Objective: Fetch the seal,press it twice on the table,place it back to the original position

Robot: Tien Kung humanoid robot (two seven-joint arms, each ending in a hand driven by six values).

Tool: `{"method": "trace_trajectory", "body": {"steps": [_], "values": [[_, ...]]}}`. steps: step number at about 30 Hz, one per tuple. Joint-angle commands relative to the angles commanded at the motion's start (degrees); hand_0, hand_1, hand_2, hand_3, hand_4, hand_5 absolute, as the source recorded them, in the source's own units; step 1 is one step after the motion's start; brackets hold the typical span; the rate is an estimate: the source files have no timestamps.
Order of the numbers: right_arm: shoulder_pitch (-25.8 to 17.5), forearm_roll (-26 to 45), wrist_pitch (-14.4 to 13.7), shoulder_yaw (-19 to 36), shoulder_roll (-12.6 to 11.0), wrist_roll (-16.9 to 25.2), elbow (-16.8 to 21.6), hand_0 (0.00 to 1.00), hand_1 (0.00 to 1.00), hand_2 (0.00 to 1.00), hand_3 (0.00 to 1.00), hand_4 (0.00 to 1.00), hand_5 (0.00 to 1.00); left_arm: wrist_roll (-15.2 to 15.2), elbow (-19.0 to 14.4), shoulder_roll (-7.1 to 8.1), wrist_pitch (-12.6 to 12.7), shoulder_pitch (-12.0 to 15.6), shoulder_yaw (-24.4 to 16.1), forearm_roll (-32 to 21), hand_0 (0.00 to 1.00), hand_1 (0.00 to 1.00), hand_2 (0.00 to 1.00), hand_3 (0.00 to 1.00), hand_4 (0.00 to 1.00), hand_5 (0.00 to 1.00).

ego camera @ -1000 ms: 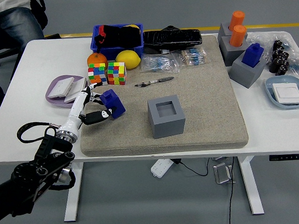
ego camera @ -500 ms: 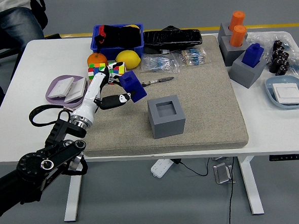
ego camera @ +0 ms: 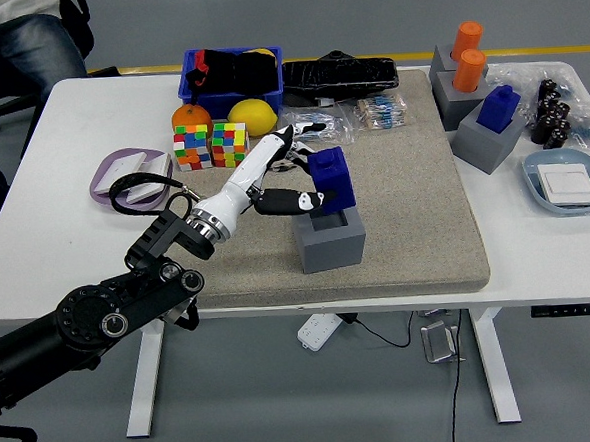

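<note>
Left hand (ego camera: 290, 176) grips blue seal (ego camera: 331, 180) from its left, fingers closed on it; seal sits over grey holder (ego camera: 330, 237) on mat (ego camera: 414, 204).

One view only, head camera. High up on the robot's side, facing forward and down over the tabletop (ego camera: 32, 177); near edge runs along the lower part, floor and table legs below it. Set back far enough to take in the full width of the tabletop and grey floor past the far edge. Left arm enters from lower-left corner, left hand (ego camera: 294, 177) sits near frame centre. Beyond the hand toward top-left, a person's legs (ego camera: 9, 53) cut by the frame edge. No second view to share anything.
</note>
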Motion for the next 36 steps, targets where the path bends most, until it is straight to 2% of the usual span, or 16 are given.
{"method": "trace_trajectory", "body": {"steps": [6, 21, 36], "values": [[0.0, -0.1, 0.0, 0.1, 0.0, 0.0, -0.1, 0.902, 0.753, 0.753, 0.772, 0.885, 0.542, 0.4, 0.9, -0.34, 0.1, -0.8, 1.2, 1.1, 0.804, 0.481, 0.382, 0.871, 0.688, 0.002], [0.0, 0.0, 0.0, 0.0, -0.1, 0.0, 0.0, 0.902, 0.753, 0.753, 0.773, 0.886, 0.545, 1.1, 3.0, -0.52, 0.0, -0.8, 2.5, 0.8, 0.806, 0.481, 0.383, 0.870, 0.685, 0.002], [0.1, 0.0, 0.0, 0.0, -0.1, 0.0, -0.1, 0.902, 0.753, 0.752, 0.774, 0.887, 0.545, 2.2, 3.0, -0.36, -0.6, -0.8, 2.7, 1.8, 0.809, 0.480, 0.383, 0.873, 0.679, 0.002]]}}
